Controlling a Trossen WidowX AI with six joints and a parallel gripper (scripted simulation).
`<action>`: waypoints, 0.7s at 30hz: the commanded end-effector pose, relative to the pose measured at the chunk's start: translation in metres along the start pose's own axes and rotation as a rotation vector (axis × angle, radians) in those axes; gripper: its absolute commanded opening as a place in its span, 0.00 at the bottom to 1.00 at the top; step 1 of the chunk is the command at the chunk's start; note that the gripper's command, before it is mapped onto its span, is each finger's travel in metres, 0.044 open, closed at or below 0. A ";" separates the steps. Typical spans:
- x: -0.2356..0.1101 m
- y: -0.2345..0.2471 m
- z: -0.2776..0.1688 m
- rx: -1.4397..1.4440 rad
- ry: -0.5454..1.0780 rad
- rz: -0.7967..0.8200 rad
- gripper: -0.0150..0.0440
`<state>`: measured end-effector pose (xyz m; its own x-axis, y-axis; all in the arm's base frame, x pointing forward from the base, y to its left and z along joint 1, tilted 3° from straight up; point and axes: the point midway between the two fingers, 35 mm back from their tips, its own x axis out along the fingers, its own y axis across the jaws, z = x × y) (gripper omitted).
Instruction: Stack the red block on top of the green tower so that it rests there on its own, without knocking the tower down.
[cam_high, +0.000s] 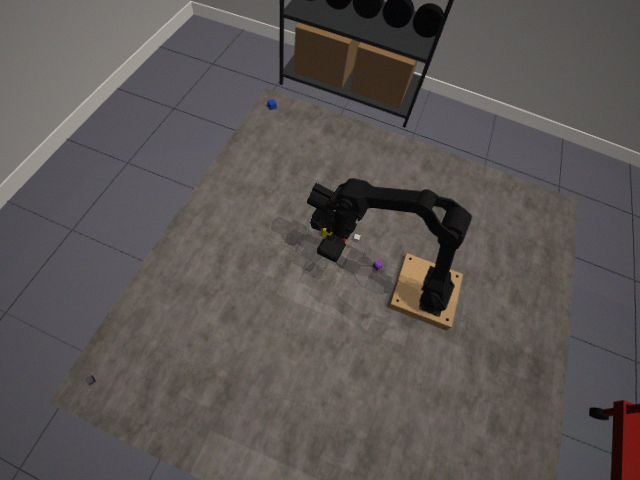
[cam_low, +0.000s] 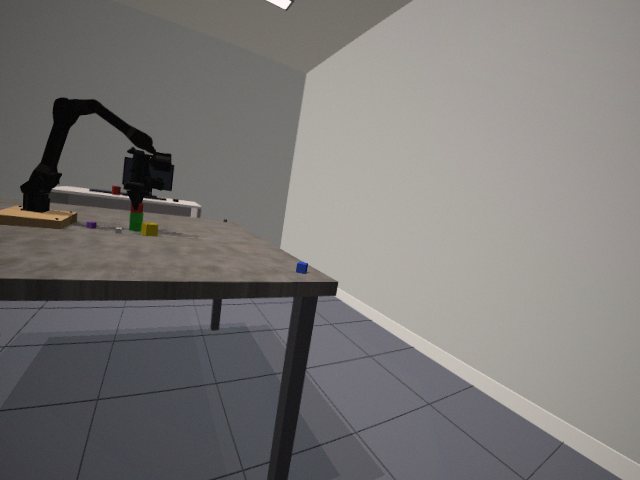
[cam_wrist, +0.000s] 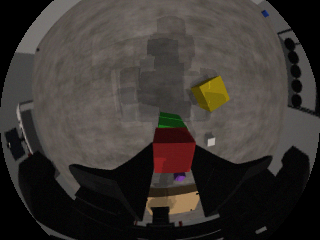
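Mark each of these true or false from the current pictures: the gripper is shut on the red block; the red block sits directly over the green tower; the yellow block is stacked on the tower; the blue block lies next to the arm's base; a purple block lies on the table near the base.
1. The gripper is shut on the red block. True.
2. The red block sits directly over the green tower. True; in the exterior view it stands right on top of the green.
3. The yellow block is stacked on the tower. False; the yellow block rests on the table beside the tower.
4. The blue block lies next to the arm's base. False; the blue block sits at a far table corner, well away from the wooden base plate.
5. A purple block lies on the table near the base. True.
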<state>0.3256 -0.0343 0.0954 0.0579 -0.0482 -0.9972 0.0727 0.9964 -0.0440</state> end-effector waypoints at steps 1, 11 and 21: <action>0.002 0.000 0.000 -0.006 0.003 0.003 0.25; 0.000 0.000 0.000 0.000 -0.001 0.000 0.48; 0.000 0.000 0.000 0.000 -0.001 0.000 0.92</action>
<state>0.3258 -0.0342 0.0961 0.0577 -0.0479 -0.9972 0.0727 0.9964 -0.0436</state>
